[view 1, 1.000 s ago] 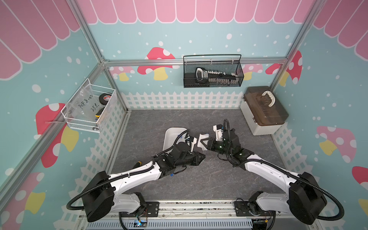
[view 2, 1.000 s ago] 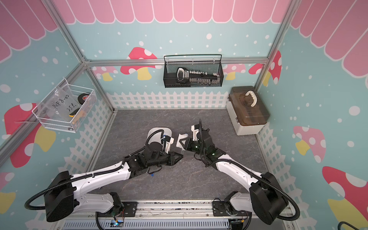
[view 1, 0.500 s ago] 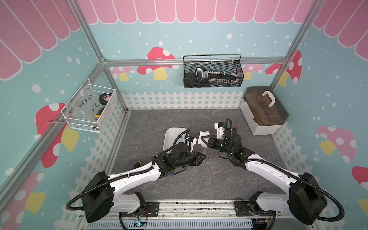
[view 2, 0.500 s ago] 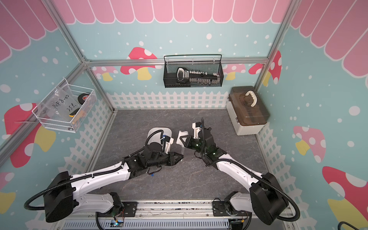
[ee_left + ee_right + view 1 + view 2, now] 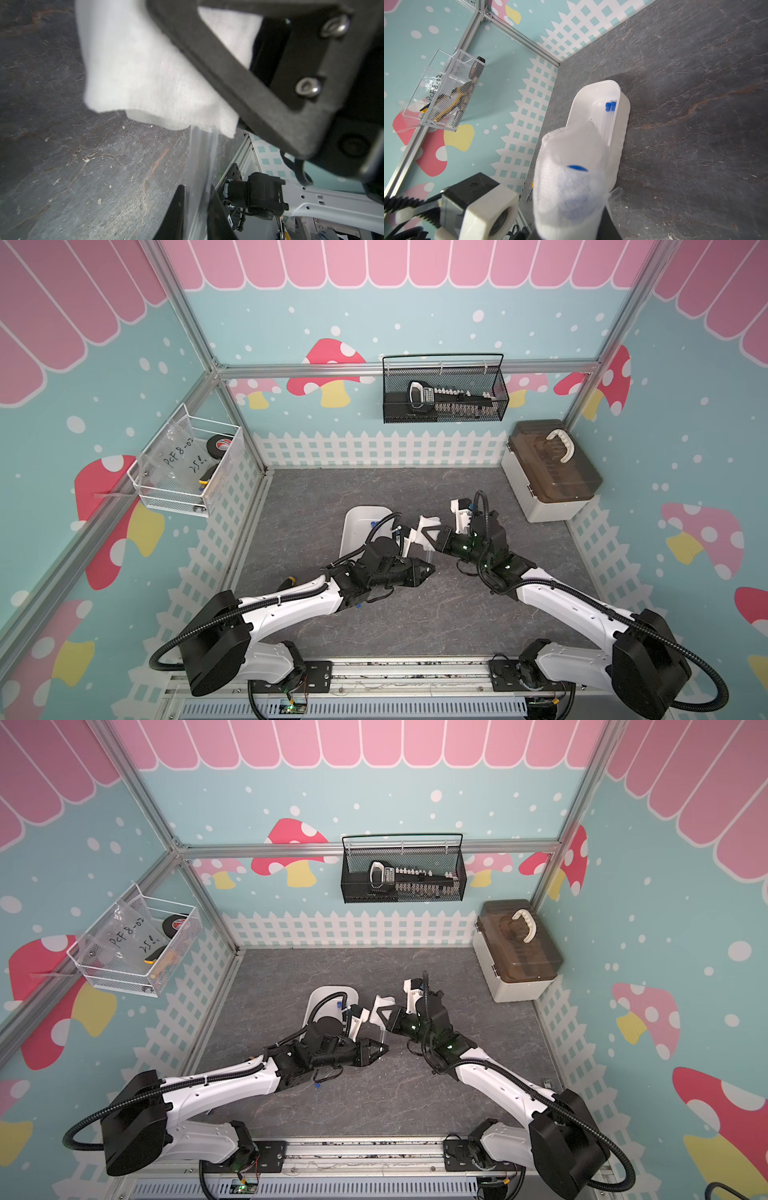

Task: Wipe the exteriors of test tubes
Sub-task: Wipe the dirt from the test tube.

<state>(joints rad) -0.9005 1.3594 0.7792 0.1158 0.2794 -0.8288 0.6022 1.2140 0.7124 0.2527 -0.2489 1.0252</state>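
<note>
— Left wrist cam: what's it got?
— Left gripper (image 5: 197, 187) pinched tight on a clear tube (image 5: 200, 155). The tube runs up into the cloth (image 5: 145, 72). A black finger (image 5: 228, 68) from the other arm presses on that cloth, so prob. mid-wipe, imo.

— Right wrist cam?
— Cloth bunched right at the lens, and the right gripper (image 5: 571, 230) looks clamped on it. A blue cap (image 5: 577, 168) shows through the weave. Behind is the tray (image 5: 625, 116) on the table, w/ two tubes (image 5: 608, 120) side by side along one wall. A clear end (image 5: 616, 191) pokes out beside the cloth, can't tell whose.

— Top views?
— Both show the arms meeting just beside the tray, cloth at the right gripper's tip and the left gripper close by. The tube itself is too thin to make out there.

— So how far along?
— One tube is under the cloth now. No sign whether the two in the tray are wiped. Not finished, I'd say.
</note>
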